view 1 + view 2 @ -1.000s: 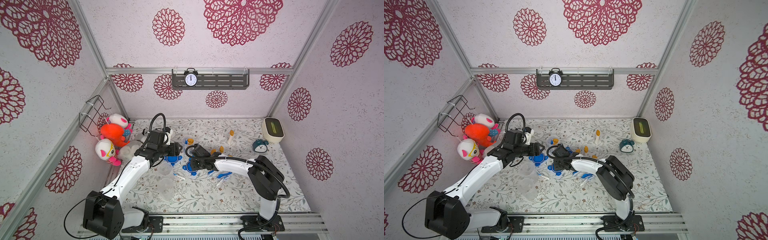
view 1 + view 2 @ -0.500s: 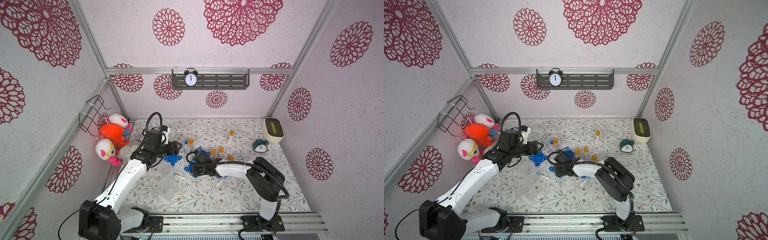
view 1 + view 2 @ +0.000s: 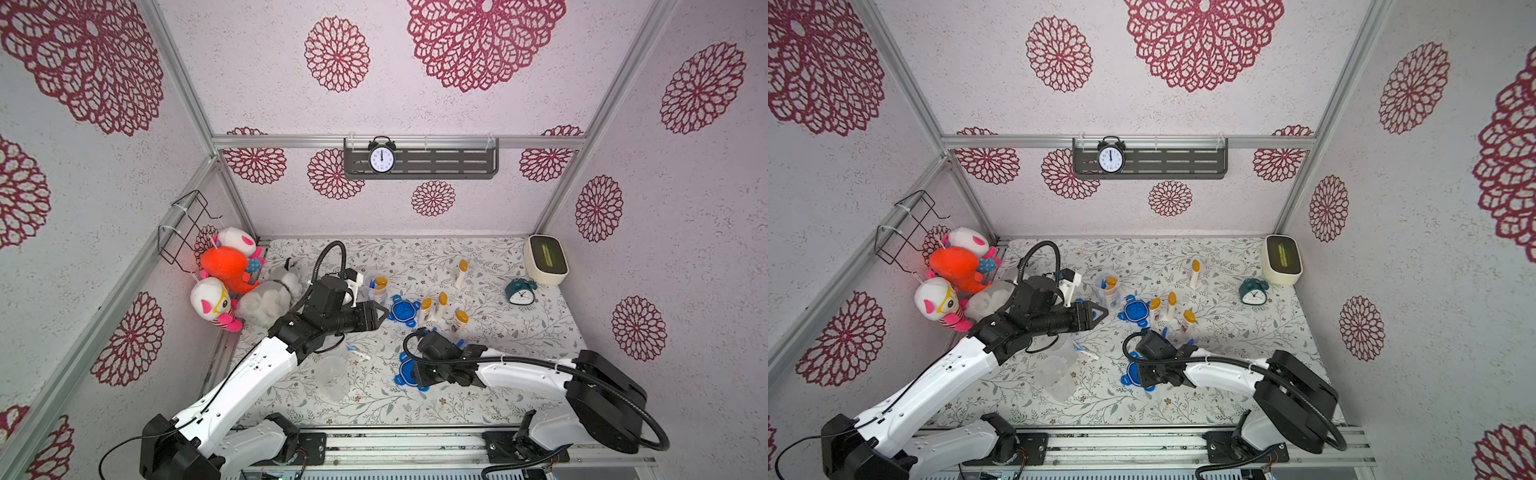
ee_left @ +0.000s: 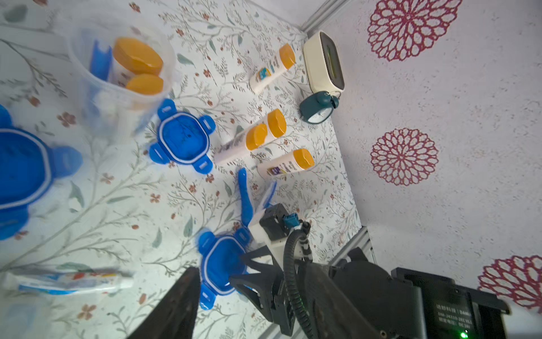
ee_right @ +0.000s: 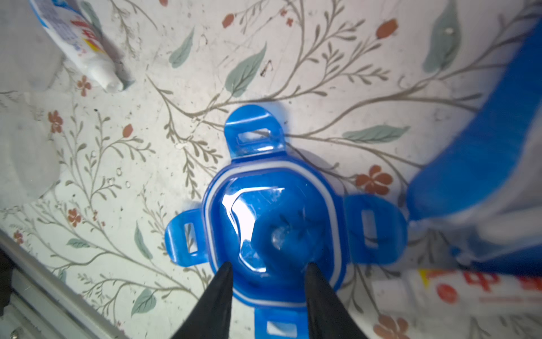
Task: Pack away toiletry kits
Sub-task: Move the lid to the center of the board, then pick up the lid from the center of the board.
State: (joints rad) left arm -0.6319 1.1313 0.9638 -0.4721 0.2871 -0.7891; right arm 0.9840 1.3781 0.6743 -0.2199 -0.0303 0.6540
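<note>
The lids (image 4: 183, 141) are blue with a white ring. The bottles (image 4: 281, 168) are white with orange caps. The table (image 3: 498, 395) carries a leaf-and-flower print; the walls (image 3: 415, 104) carry crimson rosettes. The small alarm clock (image 3: 519, 293) is teal.

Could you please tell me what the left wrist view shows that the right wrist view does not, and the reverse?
Only the left wrist view: the clear cup holding orange-capped bottles and a blue toothbrush, four more bottles standing on the floral mat, two other blue lids, the teal alarm clock. Only the right wrist view: a white item with red print, close up. Both: the blue lid under the open right gripper, a toothpaste tube and the mat.
</note>
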